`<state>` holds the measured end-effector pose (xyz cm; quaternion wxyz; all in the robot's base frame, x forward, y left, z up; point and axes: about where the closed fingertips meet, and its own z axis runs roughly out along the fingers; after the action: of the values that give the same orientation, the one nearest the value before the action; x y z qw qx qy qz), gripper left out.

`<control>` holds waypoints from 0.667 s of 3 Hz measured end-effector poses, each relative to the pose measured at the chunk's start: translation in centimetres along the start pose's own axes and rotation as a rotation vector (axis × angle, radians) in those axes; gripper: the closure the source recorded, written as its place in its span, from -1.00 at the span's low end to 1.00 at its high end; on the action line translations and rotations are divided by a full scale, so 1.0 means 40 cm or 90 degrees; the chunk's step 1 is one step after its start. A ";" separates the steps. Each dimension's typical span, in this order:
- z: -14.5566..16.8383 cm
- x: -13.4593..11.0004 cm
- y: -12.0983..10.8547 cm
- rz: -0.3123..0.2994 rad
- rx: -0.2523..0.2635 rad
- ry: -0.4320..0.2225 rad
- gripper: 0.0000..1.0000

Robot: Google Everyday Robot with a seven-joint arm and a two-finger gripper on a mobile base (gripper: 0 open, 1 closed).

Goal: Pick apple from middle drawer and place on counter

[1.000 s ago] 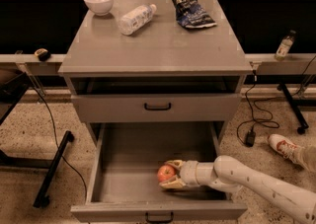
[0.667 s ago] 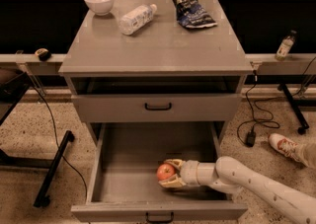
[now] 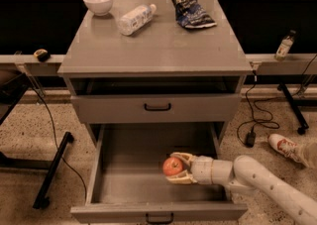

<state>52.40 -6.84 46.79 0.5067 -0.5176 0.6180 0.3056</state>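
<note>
hand (image 3: 172,168) clamped around apple (image 3: 173,165), both low inside the open middle drawer (image 3: 130,169). grasp looks made. lift-out and placing on table (image 3: 163,45) not yet done; judged about a third through.

counter (image 3: 163,45): white bowl (image 3: 98,2), lying bottle (image 3: 134,19), chip bag (image 3: 190,8) | gripper (image 3: 173,168) in middle drawer (image 3: 143,192), clasping apple (image 3: 173,165)
</note>
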 end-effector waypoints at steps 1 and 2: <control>-0.062 -0.128 0.039 -0.041 -0.010 0.054 1.00; -0.132 -0.256 0.013 -0.066 -0.022 0.114 1.00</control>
<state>49.78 -8.07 57.94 0.4560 -0.5826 0.6278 0.2420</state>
